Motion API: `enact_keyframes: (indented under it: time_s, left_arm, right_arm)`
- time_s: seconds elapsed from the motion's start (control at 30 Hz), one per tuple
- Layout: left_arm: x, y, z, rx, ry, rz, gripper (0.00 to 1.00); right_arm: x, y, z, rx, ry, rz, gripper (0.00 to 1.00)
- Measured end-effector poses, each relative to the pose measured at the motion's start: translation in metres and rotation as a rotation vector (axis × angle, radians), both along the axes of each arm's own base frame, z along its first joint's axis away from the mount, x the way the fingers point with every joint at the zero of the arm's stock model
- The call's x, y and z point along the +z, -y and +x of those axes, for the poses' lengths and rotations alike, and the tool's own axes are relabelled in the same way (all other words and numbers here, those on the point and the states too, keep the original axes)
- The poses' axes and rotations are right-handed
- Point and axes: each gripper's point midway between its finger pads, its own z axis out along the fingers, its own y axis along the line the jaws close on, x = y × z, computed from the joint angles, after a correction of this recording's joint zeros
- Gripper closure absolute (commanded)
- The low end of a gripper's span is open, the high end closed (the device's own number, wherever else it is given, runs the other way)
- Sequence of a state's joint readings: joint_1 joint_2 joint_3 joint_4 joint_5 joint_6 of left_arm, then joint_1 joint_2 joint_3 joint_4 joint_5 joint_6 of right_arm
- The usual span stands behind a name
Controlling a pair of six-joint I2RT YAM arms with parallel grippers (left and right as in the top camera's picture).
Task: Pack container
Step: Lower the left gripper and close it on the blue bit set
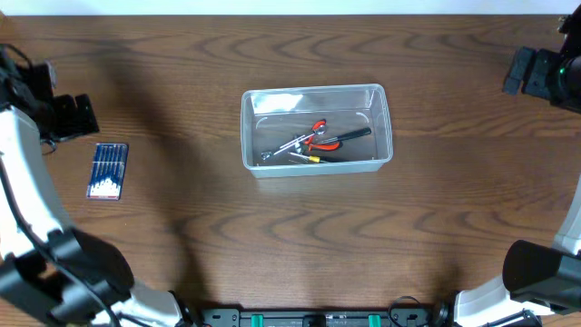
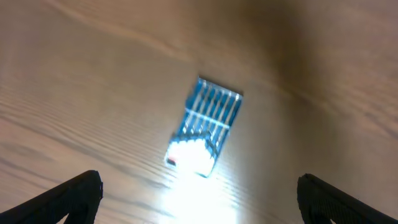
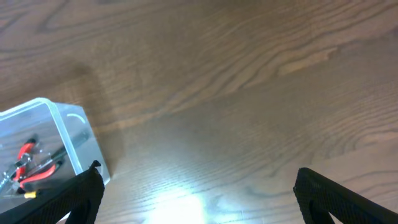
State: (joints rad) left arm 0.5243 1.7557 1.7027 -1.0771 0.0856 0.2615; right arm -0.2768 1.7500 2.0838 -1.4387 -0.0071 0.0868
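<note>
Clear container [image 1: 247,127] centre frame, tools [image 1: 313,141] inside. At left, outside it, lies blue pack [image 1: 108,170]. Both left gripper [image 2: 199,199] & right gripper [image 3: 196,193]: jaws apart, empty. Risk: thin, flat pack may slip from a pinch.

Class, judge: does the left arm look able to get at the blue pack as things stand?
Probably yes: the left gripper hangs open right above the blue pack, and nothing shows between them.
</note>
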Motion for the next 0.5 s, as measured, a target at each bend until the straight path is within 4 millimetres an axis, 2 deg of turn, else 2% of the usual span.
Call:
enact_keyframes:
  time_s: [0.2,0.3,0.4,0.5]
  left_arm:
    - [-0.078,0.001,0.007,-0.004,-0.162,-0.126,0.01]
    - [-0.105,-0.001,0.004,-0.011,-0.233,-0.146,0.01]
    - [-0.121,-0.001,0.002,-0.038,-0.274,-0.150,0.01]
    - [-0.124,-0.004,0.002,-0.086,-0.283,-0.131,0.02]
  right_arm:
    - [0.001,0.001,0.002,-0.001,0.007,-0.005,0.01]
    - [0.001,0.002,0.002,-0.004,0.010,-0.010,0.01]
    - [0.002,0.003,0.003,-0.006,0.015,-0.016,0.01]
    - [0.004,0.006,0.006,-0.010,0.027,-0.028,0.01]
